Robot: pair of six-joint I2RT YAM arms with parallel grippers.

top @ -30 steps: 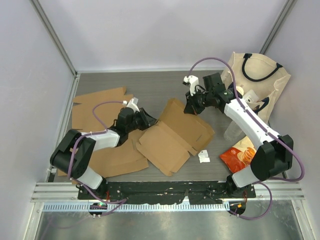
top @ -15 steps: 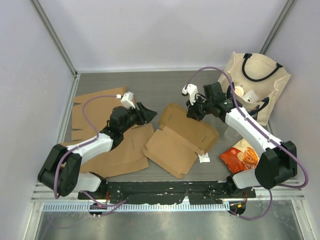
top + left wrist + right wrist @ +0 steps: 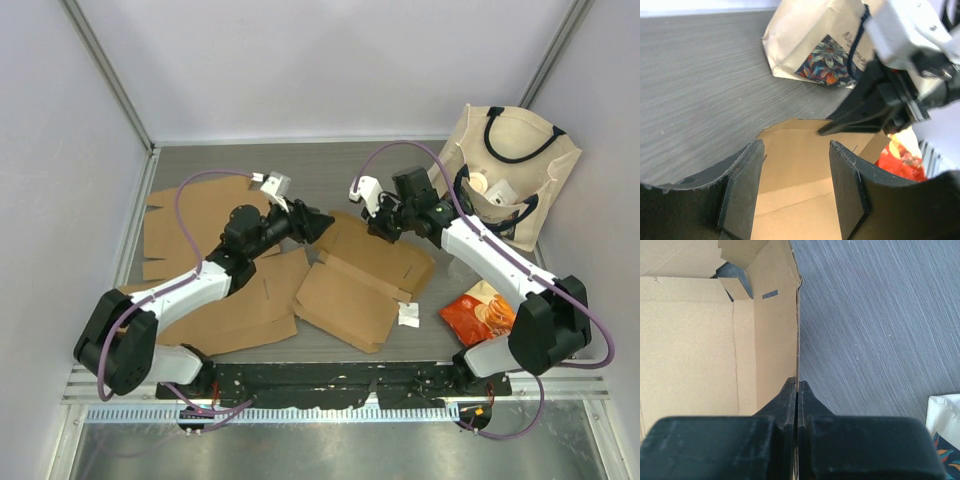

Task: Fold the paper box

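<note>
1. The right gripper [image 3: 797,382] is pinched tight on the thin edge of a raised side panel of the paper box [image 3: 350,290]. Its two fingers meet with only the cardboard between them.
2. Seen from above, this gripper sits at the far edge of the box, with its arm reaching in from the right.
3. The left gripper [image 3: 796,150] has its jaws well apart with nothing between them. Through the gap, its wrist camera shows brown cardboard and the right arm's dark fingers beyond.
4. From above, the left gripper is at the far left corner of the box, close to the other gripper. Whether it touches the cardboard cannot be told.
5. The box lies unfolded near the middle of the grey surface [image 3: 320,170], between the two arms. Its near panel lies flat, its far side is partly lifted, and the inside faces up.
6. Left of the box, flat cardboard sheets [image 3: 200,215] lie overlapping under and beside the left arm.
7. A small white tag [image 3: 408,314] lies just beside the box's right corner, and a red snack packet [image 3: 478,312] lies further right.
8. A cream tote bag [image 3: 515,165] with dark handles stands at the far right corner.
</note>
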